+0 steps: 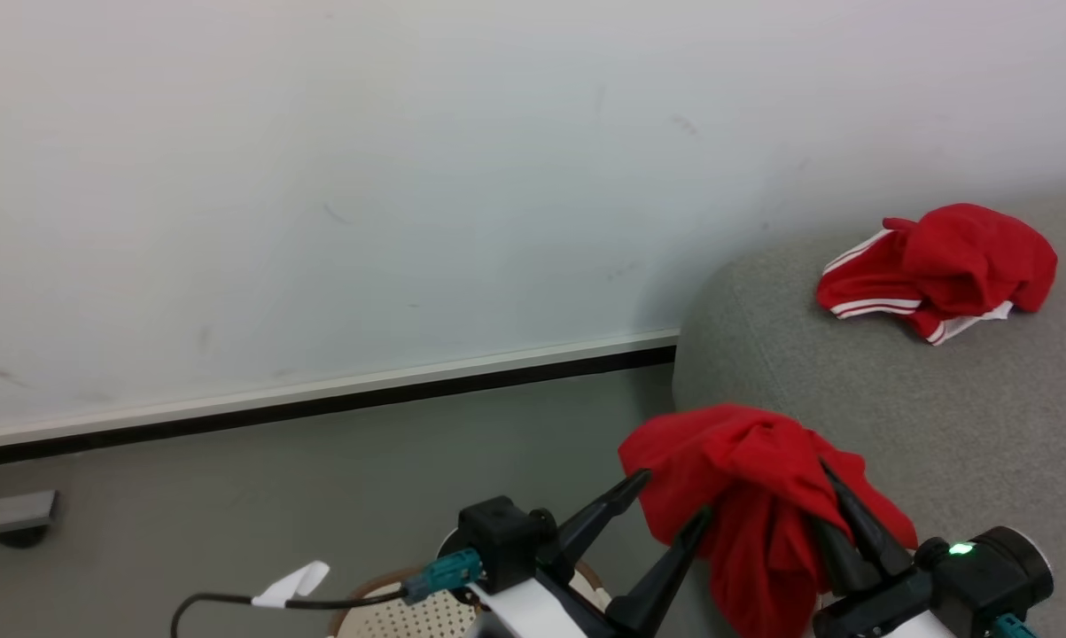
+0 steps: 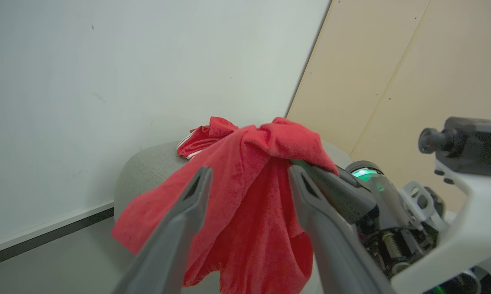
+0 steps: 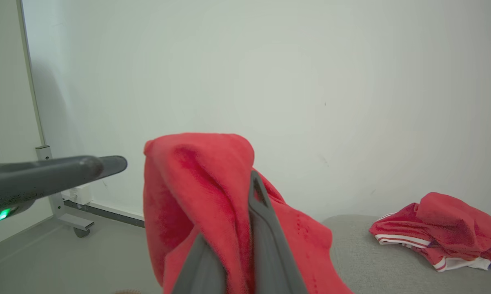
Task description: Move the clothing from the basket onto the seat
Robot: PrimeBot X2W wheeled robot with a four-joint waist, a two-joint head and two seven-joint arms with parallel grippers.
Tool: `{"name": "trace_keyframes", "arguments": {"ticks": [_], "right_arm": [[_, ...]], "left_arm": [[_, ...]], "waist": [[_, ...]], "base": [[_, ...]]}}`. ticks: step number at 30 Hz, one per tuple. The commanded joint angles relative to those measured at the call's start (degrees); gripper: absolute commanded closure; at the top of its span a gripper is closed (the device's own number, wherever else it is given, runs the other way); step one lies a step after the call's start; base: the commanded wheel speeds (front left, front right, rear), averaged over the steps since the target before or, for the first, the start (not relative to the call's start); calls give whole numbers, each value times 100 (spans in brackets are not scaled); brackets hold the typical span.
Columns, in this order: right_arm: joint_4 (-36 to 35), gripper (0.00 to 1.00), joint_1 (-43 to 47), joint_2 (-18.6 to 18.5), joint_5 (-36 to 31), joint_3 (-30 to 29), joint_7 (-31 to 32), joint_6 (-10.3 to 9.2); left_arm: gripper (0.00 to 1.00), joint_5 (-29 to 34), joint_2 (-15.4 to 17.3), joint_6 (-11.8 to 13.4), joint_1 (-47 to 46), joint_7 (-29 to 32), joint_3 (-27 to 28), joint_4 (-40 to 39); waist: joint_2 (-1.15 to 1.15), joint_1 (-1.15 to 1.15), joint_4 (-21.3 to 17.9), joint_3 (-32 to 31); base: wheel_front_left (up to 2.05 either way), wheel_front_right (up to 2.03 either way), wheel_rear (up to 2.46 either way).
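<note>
Red fleecy garment (image 1: 763,478) hangs bunched, pinched by right gripper (image 1: 829,505); left gripper (image 1: 674,496) gapes empty near rounded grey sofa (image 1: 852,381).

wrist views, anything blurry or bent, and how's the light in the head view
Left wrist view: the fingers are soft near the lens, the red cloth behind them sharper. Right wrist view: fingers soft too, the pole at left leans. Head view: even light, no glare, faint shadow beside the sofa.
</note>
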Motion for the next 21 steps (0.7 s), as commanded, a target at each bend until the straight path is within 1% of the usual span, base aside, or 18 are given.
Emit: {"name": "trace_keyframes", "arguments": {"ticks": [1, 4, 13, 18, 21], "right_arm": [[-59, 100, -51, -27, -66, -82, -49, -13], [-177, 100, -93, -10, -115, -301, -51, -13], [-429, 100, 15, -8, -195, -846, -77, -13], [-529, 100, 115, 24, -220, -1067, -89, -12], [-566, 100, 130, 36, -228, -1151, -91, -12]], "left_arm": [[0, 52, 29, 16, 79, -48, 14, 50], [0, 76, 32, 67, 99, -131, 26, 129], [0, 89, -49, 68, 101, -327, -50, 345], [0, 105, -100, 51, 76, -391, -94, 426], [0, 114, -113, 41, 31, -421, -120, 457]], "waist": [[0, 0, -158, 59], [0, 0, -433, 133], [0, 0, -1223, 345], [0, 0, -1503, 421], [0, 0, -1583, 460]], "base": [[0, 0, 0], [0, 0, 0], [0, 0, 0], [0, 0, 0], [0, 0, 0]]}}
